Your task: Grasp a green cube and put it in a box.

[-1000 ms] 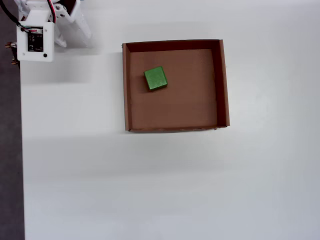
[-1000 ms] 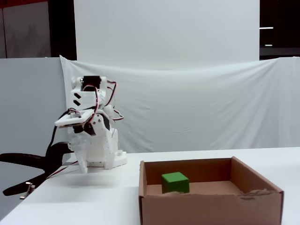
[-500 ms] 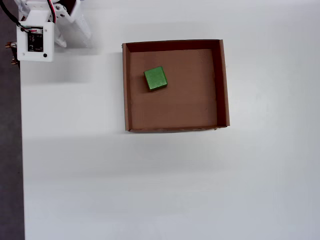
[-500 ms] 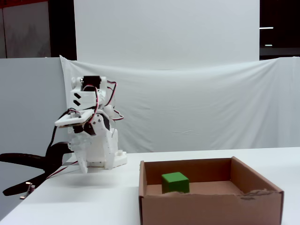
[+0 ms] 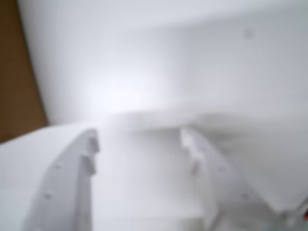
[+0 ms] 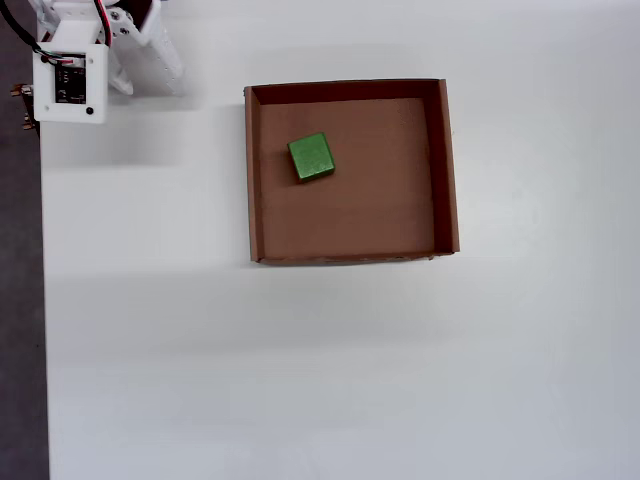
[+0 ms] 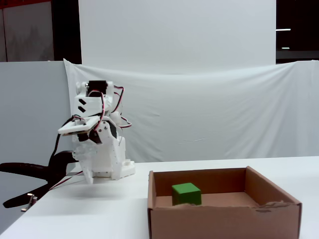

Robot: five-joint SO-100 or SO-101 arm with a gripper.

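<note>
In the overhead view we are seeing the green cube [image 6: 311,157] lying on the floor of the box [image 6: 449,170], in the part toward ten o'clock from the box centre. It is sitting flat, slightly turned against the walls, and it is not touching any wall. In the fixed view the green cube [image 7: 187,193] is standing upright inside the box [image 7: 224,221], toward the left half, and only its top part is showing above the front wall.

The arm [image 6: 75,60] is staying at the eleven o'clock corner of the overhead view, well apart from the box, at the edge of the white table [image 6: 330,370]. In the fixed view we are seeing the arm [image 7: 97,139] folded over its base at about nine o'clock from the box, with red and black wires looping around it, and a white cloth [image 7: 209,114] is hanging behind.

In the wrist view the picture is very blurred. We are looking at the gripper [image 5: 139,144] with its two white fingers [image 5: 77,178] spread apart, and nothing is between them. A brown strip is showing at the left edge at nine o'clock; we cannot tell what it is.
</note>
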